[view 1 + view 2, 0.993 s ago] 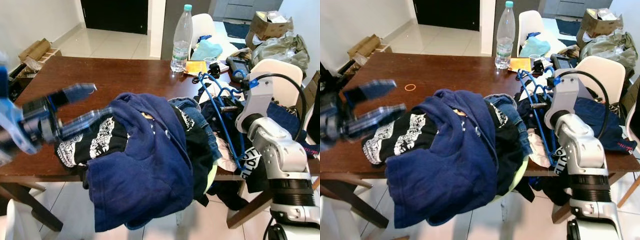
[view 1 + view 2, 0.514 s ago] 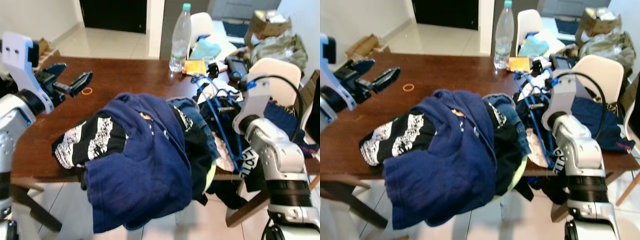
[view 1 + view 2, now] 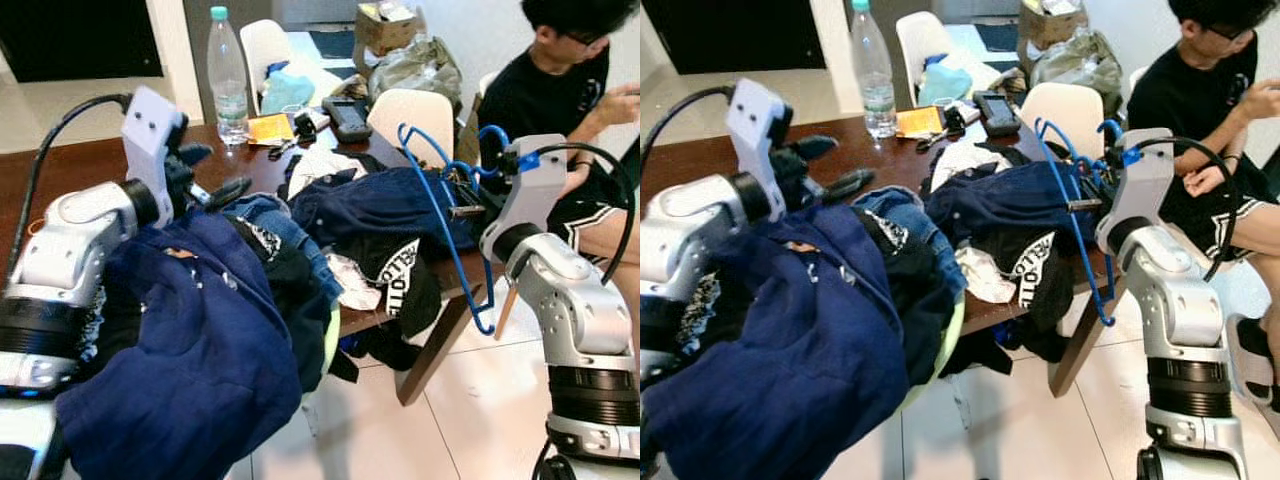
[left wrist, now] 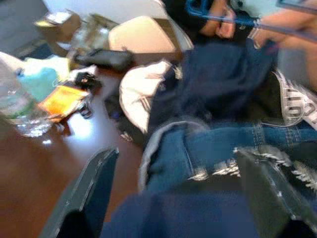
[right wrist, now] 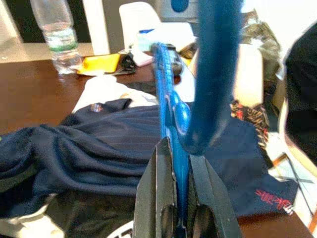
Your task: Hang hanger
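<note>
**Blue hanger pinched in the right jaws above the clothes heap**

On the left, the left gripper point(image 3: 215, 172) is raised over the wooden counter point(image 3: 60, 165), its jaws spread apart with nothing between them; the wrist view looks past its fingers point(image 4: 91, 191) onto jeans point(image 4: 218, 148) and a navy garment. Below that arm a big navy sweatshirt point(image 3: 190, 350) spills over the counter's near edge. Behind it a water bottle point(image 3: 227, 62) stands upright, with an orange packet point(image 3: 270, 127) just beside it.

In the middle lies the clothes pile: a dark blue shirt point(image 3: 385, 210) on top of a black piece with white lettering point(image 3: 400, 275).

To the right, the right gripper point(image 5: 177, 198) holds the blue hanger point(image 3: 445, 215), jaws clamped on its thin bar, which runs straight up from between the fingertips. The hanger stands nearly upright at the counter's right end, over the dark blue shirt, its hook point(image 3: 405, 135) pointing back towards the gripper's wrist. Farther right a person in black point(image 3: 540, 100) sits on a chair.
</note>
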Controlling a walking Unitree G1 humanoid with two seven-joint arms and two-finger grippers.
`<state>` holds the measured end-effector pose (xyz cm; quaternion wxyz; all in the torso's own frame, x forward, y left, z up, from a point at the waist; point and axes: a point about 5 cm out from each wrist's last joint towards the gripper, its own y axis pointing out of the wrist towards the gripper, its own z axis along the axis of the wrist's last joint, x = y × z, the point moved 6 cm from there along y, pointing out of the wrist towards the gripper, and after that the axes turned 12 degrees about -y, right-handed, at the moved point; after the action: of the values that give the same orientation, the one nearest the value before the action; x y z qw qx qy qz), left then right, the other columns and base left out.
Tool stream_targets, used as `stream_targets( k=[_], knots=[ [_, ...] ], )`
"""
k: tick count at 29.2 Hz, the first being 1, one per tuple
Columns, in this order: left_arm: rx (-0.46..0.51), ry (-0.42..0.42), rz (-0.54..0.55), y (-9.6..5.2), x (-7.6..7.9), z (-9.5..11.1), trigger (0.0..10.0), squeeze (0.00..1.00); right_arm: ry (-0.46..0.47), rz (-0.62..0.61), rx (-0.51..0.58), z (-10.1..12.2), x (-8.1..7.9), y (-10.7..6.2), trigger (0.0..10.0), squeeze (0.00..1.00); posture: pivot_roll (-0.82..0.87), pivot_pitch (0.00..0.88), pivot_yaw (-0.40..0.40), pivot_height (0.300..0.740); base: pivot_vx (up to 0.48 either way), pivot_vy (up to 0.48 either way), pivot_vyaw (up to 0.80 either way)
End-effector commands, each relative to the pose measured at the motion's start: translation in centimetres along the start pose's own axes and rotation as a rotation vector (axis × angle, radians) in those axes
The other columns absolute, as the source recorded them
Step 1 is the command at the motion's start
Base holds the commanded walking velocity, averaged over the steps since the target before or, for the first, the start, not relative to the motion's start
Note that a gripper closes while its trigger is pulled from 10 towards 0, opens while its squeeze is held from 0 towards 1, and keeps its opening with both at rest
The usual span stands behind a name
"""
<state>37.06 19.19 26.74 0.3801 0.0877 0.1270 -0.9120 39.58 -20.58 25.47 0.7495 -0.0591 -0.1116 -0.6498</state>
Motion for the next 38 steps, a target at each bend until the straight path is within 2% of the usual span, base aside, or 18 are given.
stream_targets(
  k=[1,2,3,4,7,8,9,10,11,12,13,19,21,24,28,36,37,38],
  knots=[
    [-0.039,0.063,-0.078,-0.9,0.9,0.3,10.0,0.0,-0.018,-0.006,-0.008,-0.2,0.3,-0.2,10.0,0.0,0.04,0.115,-0.022,0.74,0.0,0.0,0.0],
    [-0.079,0.099,-0.115,-2.1,1.3,0.4,10.0,0.0,-0.019,-0.007,-0.012,-0.3,0.4,-0.2,10.0,0.0,0.05,0.115,-0.024,0.74,0.0,0.0,0.0],
    [-0.079,0.099,-0.115,-2.1,1.3,0.4,10.0,0.0,-0.019,-0.007,-0.012,-0.3,0.4,-0.2,10.0,0.0,0.05,0.115,-0.024,0.74,0.0,0.0,0.0],
    [-0.116,0.154,-0.138,-3.3,1.3,0.8,10.0,0.0,-0.02,-0.007,-0.015,-0.4,0.4,-0.2,10.0,0.0,0.05,0.114,-0.026,0.74,0.0,0.0,0.0],
    [-0.136,0.19,-0.15,-3.8,1.1,1.1,10.0,0.0,-0.02,-0.006,-0.015,-0.4,0.4,-0.2,10.0,0.0,0.05,0.114,-0.026,0.74,0.0,0.0,0.0],
    [-0.156,0.244,-0.158,-4.3,1.0,1.7,10.0,0.0,-0.019,-0.004,-0.016,-0.4,0.4,-0.2,10.0,0.0,0.05,0.112,-0.031,0.74,0.0,0.0,0.0],
    [-0.163,0.33,-0.157,-4.4,0.9,2.4,10.0,0.0,-0.019,0.0,-0.016,-0.4,0.2,0.0,10.0,0.0,0.06,0.11,-0.034,0.74,0.0,0.0,0.0],
    [-0.163,0.33,-0.157,-4.4,0.9,2.4,10.0,0.0,-0.019,0.0,-0.016,-0.4,0.2,0.0,10.0,0.0,0.06,0.11,-0.034,0.74,0.0,0.0,0.0],
    [-0.164,0.385,-0.155,-4.4,0.8,2.9,10.0,0.0,-0.019,0.003,-0.016,-0.4,0.1,0.0,10.0,0.0,0.06,0.11,-0.034,0.74,0.0,0.0,0.0],
    [-0.17,0.428,-0.165,-4.1,0.9,3.1,10.0,0.0,-0.02,0.007,-0.015,-0.3,0.0,0.1,10.0,0.0,0.06,0.106,-0.033,0.74,0.0,0.0,0.0],
    [-0.166,0.46,-0.212,-3.1,1.7,2.8,10.0,0.0,-0.016,0.013,-0.01,-0.2,-0.4,0.3,10.0,0.0,0.06,0.103,-0.029,0.74,0.0,0.0,0.0],
    [-0.17,0.466,-0.24,-2.6,2.2,2.4,10.0,0.0,-0.016,0.014,-0.008,-0.2,-0.5,0.3,10.0,0.0,0.06,0.103,-0.029,0.74,0.0,0.0,0.0],
    [-0.127,0.445,-0.238,-1.1,2.3,1.9,10.0,0.0,-0.018,0.007,-0.015,-0.4,-0.4,0.2,10.0,0.0,0.05,0.104,-0.02,0.74,0.0,0.0,0.0],
    [-0.127,0.445,-0.238,-1.1,2.3,1.9,10.0,0.0,-0.018,0.007,-0.015,-0.4,-0.4,0.2,10.0,0.0,0.05,0.104,-0.02,0.74,0.0,0.0,0.0],
    [-0.116,0.417,-0.273,0.0,2.9,1.1,10.0,0.0,-0.019,-0.002,-0.019,-0.5,-0.2,0.0,10.0,0.0,0.05,0.106,-0.016,0.74,0.0,0.0,0.0],
    [-0.143,0.425,-0.237,1.2,2.0,-0.4,10.0,0.0,-0.018,-0.012,-0.018,-0.4,0.1,-0.2,10.0,0.0,0.04,0.112,-0.007,0.74,0.0,0.0,0.0],
    [-0.143,0.412,-0.228,1.5,1.8,-0.8,9.5,0.0,-0.017,-0.015,-0.02,-0.5,0.1,-0.2,10.0,0.0,0.04,0.112,-0.007,0.74,0.0,0.0,0.0],
    [-0.143,0.412,-0.228,1.5,1.8,-0.8,9.5,0.0,-0.017,-0.015,-0.02,-0.5,0.1,-0.2,10.0,0.0,0.04,0.112,-0.007,0.74,0.0,0.0,0.0]
  ],
)
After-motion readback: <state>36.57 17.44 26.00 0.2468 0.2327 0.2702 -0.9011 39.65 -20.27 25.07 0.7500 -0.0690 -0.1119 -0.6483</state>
